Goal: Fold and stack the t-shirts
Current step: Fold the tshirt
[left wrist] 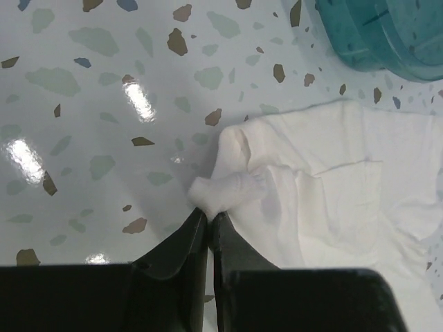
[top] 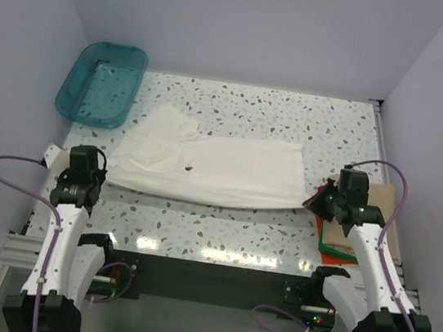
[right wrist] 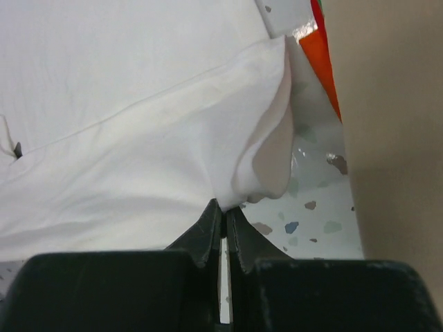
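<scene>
While left gripper (left wrist: pixel 209 216), right gripper (right wrist: pixel 225 211) jaws each clamp one off-white t-shirt (top: pixel 205 164), three coloured shirts (top: pixel 334 246) lie stacked.

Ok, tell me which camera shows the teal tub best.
Top external: the whole teal tub sits in frame at far left, rim and floor both visible. The left wrist view catches only one curved corner of it at the top right edge. The right wrist view does not show it.
</scene>
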Controlling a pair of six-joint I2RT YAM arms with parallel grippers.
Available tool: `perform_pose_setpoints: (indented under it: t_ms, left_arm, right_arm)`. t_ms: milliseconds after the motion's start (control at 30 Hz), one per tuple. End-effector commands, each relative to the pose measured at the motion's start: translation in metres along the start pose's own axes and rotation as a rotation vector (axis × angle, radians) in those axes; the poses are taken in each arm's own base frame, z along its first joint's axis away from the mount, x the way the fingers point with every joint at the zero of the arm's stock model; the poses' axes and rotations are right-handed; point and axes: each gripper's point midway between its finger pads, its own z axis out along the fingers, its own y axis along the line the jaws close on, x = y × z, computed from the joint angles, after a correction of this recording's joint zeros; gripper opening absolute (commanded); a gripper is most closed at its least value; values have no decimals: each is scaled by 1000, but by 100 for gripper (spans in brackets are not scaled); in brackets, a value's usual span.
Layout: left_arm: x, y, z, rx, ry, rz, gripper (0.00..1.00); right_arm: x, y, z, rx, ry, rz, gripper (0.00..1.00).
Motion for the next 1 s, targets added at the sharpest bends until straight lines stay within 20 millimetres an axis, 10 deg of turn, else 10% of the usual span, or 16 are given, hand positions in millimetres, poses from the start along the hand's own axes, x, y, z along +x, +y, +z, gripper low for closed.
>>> perform_pose_setpoints:
  t_ms: [0, 167, 300, 500, 733, 967]
  left_arm:
    - [-17, 18, -11, -69, -85, -87, 12]
    - [-27, 21, -21, -89, -107, -120, 59]
    - [-47, -1, -35, -10, -135, -87, 74]
    - [-67, -100, -45, 363, -109, 72, 68]
    - [-25, -197, -29, 408, -87, 354, 66]
    - [13, -272, 30, 351, -83, 603, 64]
  right_arm:
    - [25, -7, -16, -16, 39, 34, 1]
    - [43, -17, -20, -4, 72, 66, 32]
    - [30, -17, -27, 15, 29, 19, 61]
    - [-21, 22, -24, -70, -46, -101, 71]
    - [-96, 80, 7, -88, -149, -205, 71]
    - [-139, 105, 60, -73, -160, -252, 70]
